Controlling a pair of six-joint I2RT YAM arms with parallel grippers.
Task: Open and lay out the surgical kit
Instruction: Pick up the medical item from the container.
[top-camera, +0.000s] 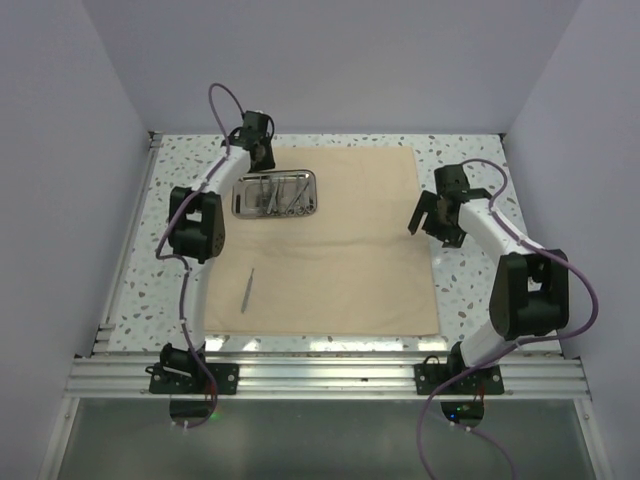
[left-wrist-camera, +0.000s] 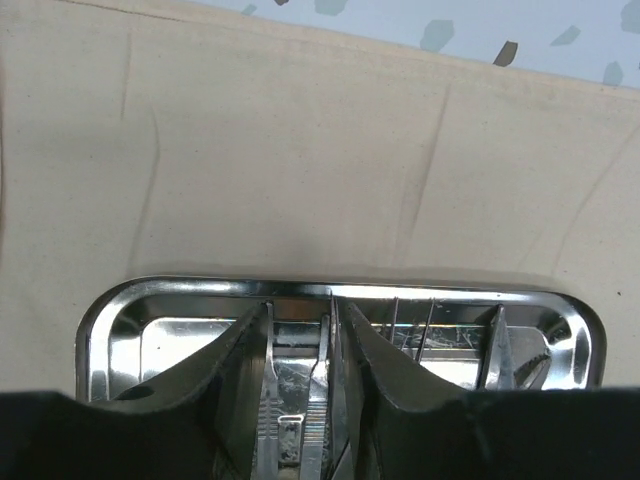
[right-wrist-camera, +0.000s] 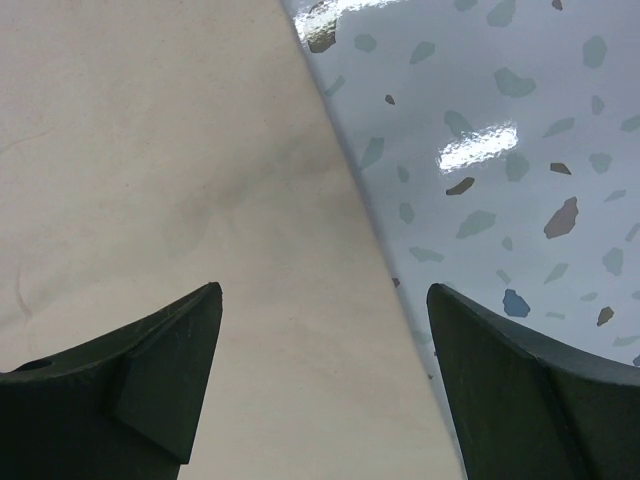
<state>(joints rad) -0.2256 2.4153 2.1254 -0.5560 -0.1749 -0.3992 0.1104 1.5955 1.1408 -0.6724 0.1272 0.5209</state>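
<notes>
The beige cloth wrap (top-camera: 330, 240) lies spread flat on the table. The shiny steel tray (top-camera: 240, 205) sits on its far left part and holds several thin silver instruments (top-camera: 285, 193). One silver instrument (top-camera: 247, 288) lies alone on the cloth at the near left. My left gripper (top-camera: 262, 152) reaches down into the tray. In the left wrist view its fingers (left-wrist-camera: 235, 350) are partly open, closing around two ribbed silver handles (left-wrist-camera: 318, 380) inside the tray (left-wrist-camera: 110, 320). My right gripper (top-camera: 428, 220) is open and empty above the cloth's right edge (right-wrist-camera: 340, 170).
The speckled tabletop (top-camera: 470, 290) shows right of the cloth, also in the right wrist view (right-wrist-camera: 500, 150). White walls close in the back and both sides. An aluminium rail (top-camera: 330, 375) runs along the near edge.
</notes>
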